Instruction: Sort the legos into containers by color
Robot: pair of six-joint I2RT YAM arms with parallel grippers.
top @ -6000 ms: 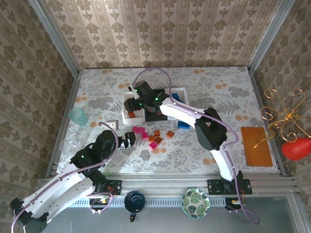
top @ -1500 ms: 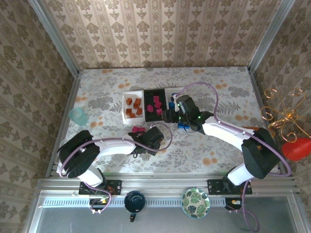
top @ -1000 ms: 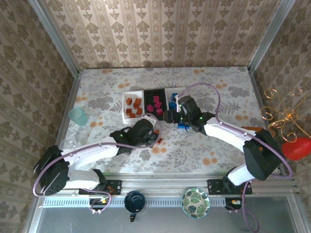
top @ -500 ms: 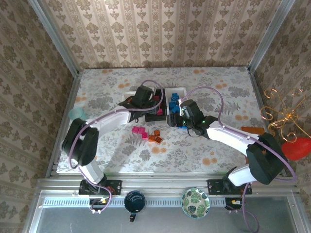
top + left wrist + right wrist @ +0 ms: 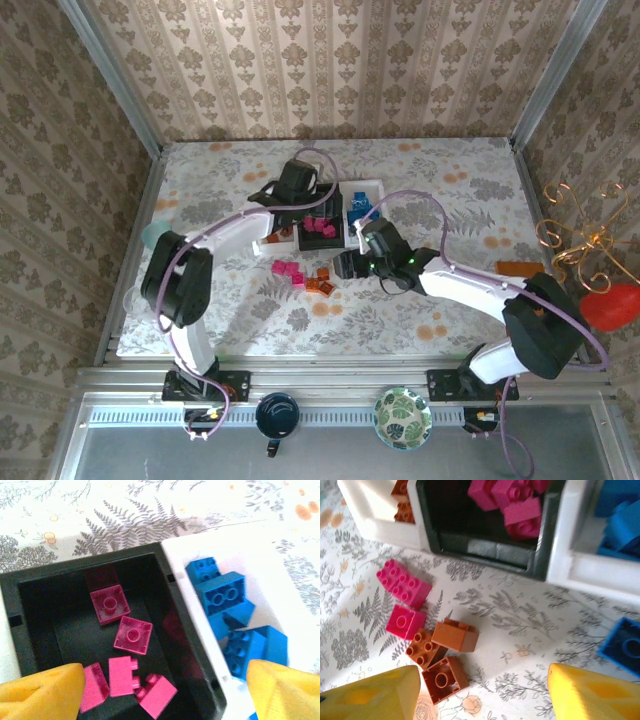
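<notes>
Hovering above the black tray, the left end effector stands released, its yellow pads spread wide with nothing between them. Magenta bricks lie in the tray below, and blue bricks fill the white tray touching it. The right end effector hangs open and empty over the floral worktop, where a loose magenta trio, an orange trio and a lone blue brick lie just in front of the trays. More orange bricks sit in the other white tray, on the black tray's far side from the blue ones.
</notes>
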